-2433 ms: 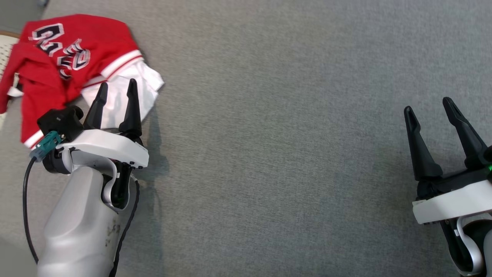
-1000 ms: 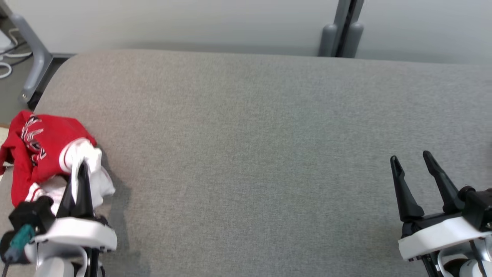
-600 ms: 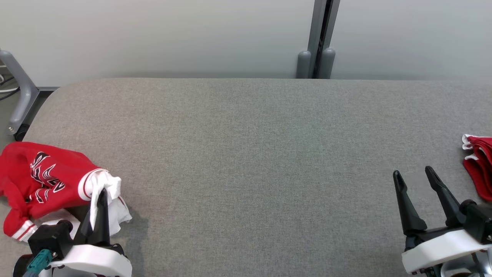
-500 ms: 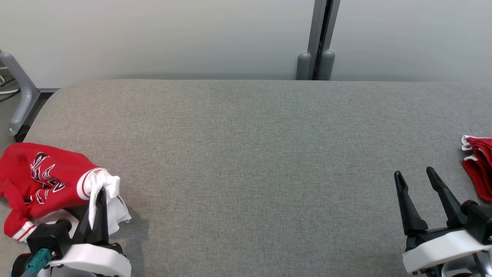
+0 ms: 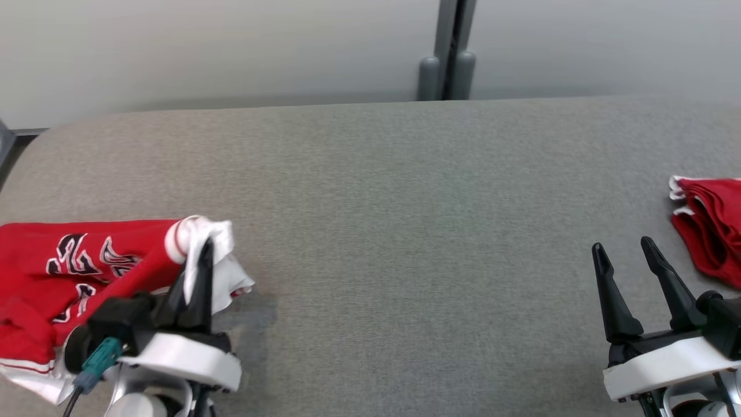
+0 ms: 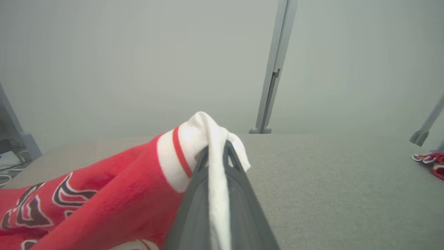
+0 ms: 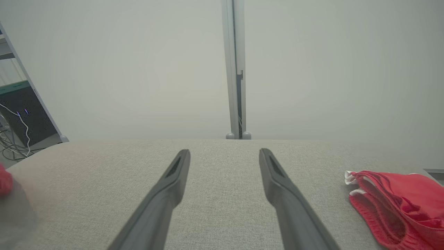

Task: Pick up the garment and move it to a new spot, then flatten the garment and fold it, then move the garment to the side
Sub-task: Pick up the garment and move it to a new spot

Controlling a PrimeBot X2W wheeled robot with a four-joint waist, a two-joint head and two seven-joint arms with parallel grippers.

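- The red fleece garment (image 5: pixel 69 260) with white ribbed trim and black-and-white lettering lies bunched at the left end of the grey fabric-covered worktop (image 5: pixel 405 231), its far-left part running out of the head view
- The left pincer (image 5: pixel 200 255) is clamped on the garment's white edge; the two dark fingers stand almost together, with a fold of white cloth pinched between them
- In the left wrist view the left pincer (image 6: pixel 215 156) has a white strip running down between its fingers, and a white cuff with one red stripe bulges over the tips; the garment (image 6: pixel 104 194) trails off to the lower left
- The pinched edge is raised a little above the worktop, while the red body sags back toward the surface
- A teal connector (image 5: pixel 95 357) and a black cable (image 5: pixel 72 399) sit on the left wrist
- The right pincer (image 5: pixel 623 249) is spread wide and holds nothing; it sits at the lower right, fingers pointing toward the far edge
- In the right wrist view the right pincer (image 7: pixel 224 152) shows bare grey worktop (image 7: pixel 104 173) between its fingers
- A second red cloth with white edging (image 5: pixel 709 226) lies folded at the right end of the worktop, near the right pincer but not touching it; it also shows in the right wrist view (image 7: pixel 399 201)
- A grey upright post (image 5: pixel 447 52) stands against the pale wall (image 5: pixel 231 46) behind the worktop's far edge
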